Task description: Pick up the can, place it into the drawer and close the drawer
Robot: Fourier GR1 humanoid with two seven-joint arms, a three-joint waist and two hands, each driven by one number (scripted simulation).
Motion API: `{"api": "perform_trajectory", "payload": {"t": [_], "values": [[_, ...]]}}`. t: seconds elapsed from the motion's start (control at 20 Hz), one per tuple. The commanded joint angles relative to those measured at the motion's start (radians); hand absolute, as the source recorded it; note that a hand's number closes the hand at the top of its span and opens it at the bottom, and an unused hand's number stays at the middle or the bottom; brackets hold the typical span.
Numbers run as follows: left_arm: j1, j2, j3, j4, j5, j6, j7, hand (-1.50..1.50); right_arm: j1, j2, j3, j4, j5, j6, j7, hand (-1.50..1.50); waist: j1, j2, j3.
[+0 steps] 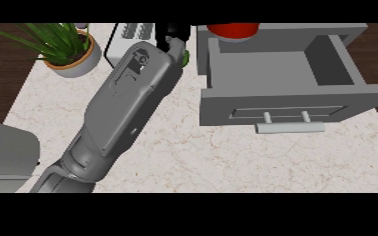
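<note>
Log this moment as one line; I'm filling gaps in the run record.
left hand: extended beside green can, grasp unclear | drawer: open, nothing visible inside | right hand: out of view

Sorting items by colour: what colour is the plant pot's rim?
Orange, above a light grey body; the plant pot shows at upper left in the head view.

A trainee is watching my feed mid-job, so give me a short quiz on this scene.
1. True or false: the drawer is shut.
2. What shows inside the drawer? A) a can B) a plate C) nothing
3. What stands at the counter's upper left in the head view?
Key: 1 false, it is pulled open. 2 C. 3 the potted plant.
</note>
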Motion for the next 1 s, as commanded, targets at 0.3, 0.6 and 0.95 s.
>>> {"api": "perform_trajectory", "payload": {"t": [0.3, 0.6, 0.95], "values": [[-0.193, 0.000, -0.108, 0.208, 0.207, 0.080, -0.072, 1.50, -0.014, 0.010, 0.021, 0.003, 0.015, -0.003, -0.015, -1.50, -0.017, 0.003, 0.001], [-0.260, 0.000, -0.140, 0.363, 0.295, 0.078, -0.168, 1.50, 0.021, -0.001, -0.013, -0.011, -0.033, 0.046, -0.009, -1.50, -0.046, 0.009, 0.001], [-0.270, 0.000, -0.272, 0.400, 0.404, 0.121, -0.166, 1.50, -0.030, -0.045, -0.006, -0.054, -0.068, -0.029, 0.085, -1.50, -0.047, 0.008, 0.001]]}}
